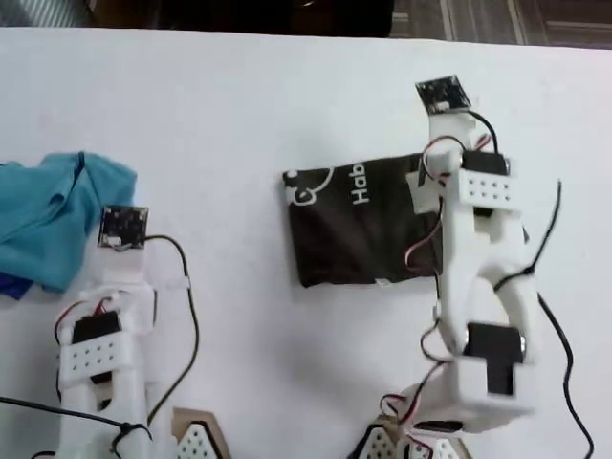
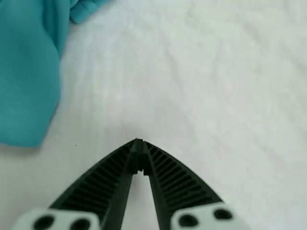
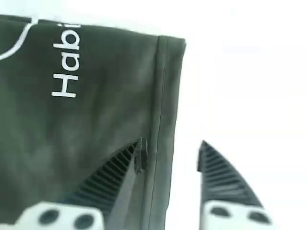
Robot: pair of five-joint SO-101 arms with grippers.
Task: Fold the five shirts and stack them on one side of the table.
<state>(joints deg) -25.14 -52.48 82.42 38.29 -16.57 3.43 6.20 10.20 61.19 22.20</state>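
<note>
Looking down on a white bench (image 1: 239, 105) with two white robot arms along its near edge. At the left edge lies a teal shirt (image 1: 53, 215), crumpled and unfolded, with a sliver of darker blue fabric (image 1: 11, 284) just beside it at the same edge. The left arm (image 1: 96, 335) stands at the near left corner. The left jaws are pressed fully together and hold nothing, hanging over bare bench close to the teal shirt's hem (image 2: 26, 72).

Right of the middle lies a black shirt (image 1: 359, 225) with white print, already laid in a neat rectangle, flat on the bench. The right arm (image 1: 478, 277) reaches over its right edge. The right jaws are spread wide and hold nothing: one side hangs over the shirt's stitched hem (image 3: 160, 120), the other over bare bench (image 3: 249, 72) just past it, so they straddle that edge.

By the look of it, the black shirt is the one in hand, either due a last fold or ready to be drawn aside as the base of the stack; I cannot tell which. The next move likely calls for the right jaws to drop onto the hem and close on every layer at once, so nothing slips open. The teal shirt is not yet folded.
</note>
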